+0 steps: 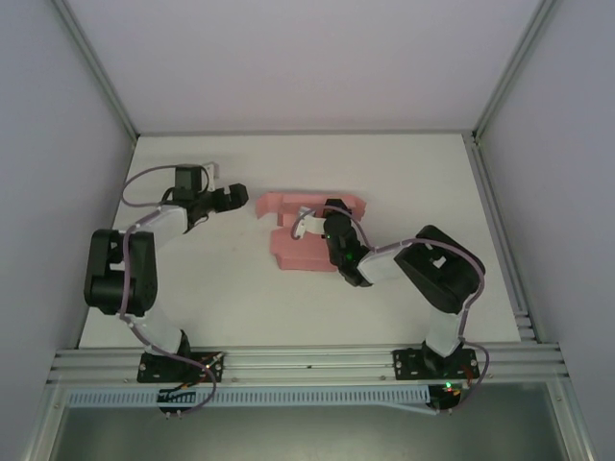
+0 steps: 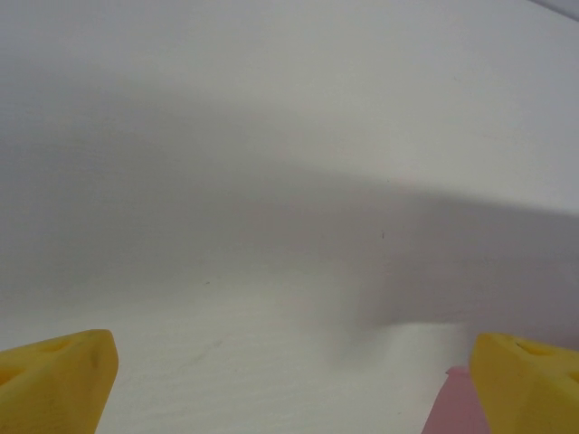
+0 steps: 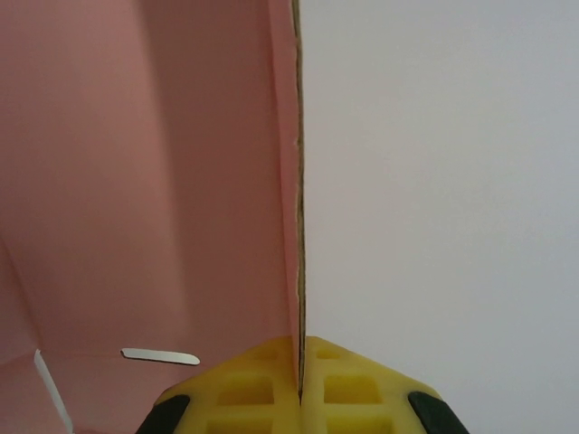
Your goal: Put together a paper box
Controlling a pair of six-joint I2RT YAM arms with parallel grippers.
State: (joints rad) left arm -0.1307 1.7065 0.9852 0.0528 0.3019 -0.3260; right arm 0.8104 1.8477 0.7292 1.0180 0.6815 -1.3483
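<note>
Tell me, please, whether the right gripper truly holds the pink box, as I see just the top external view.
Observer: Yes. The right wrist view shows the right gripper shut on a thin card edge of the paper box, pinching it tight.
Operator: Is the left gripper holding anything?
Observer: No. The left wrist view shows the left gripper open over the white table, with nothing between its jaws.
Operator: How near the box is it?
Observer: A pink corner of the box sits beside one yellow finger there. I cannot tell whether they touch.
</note>
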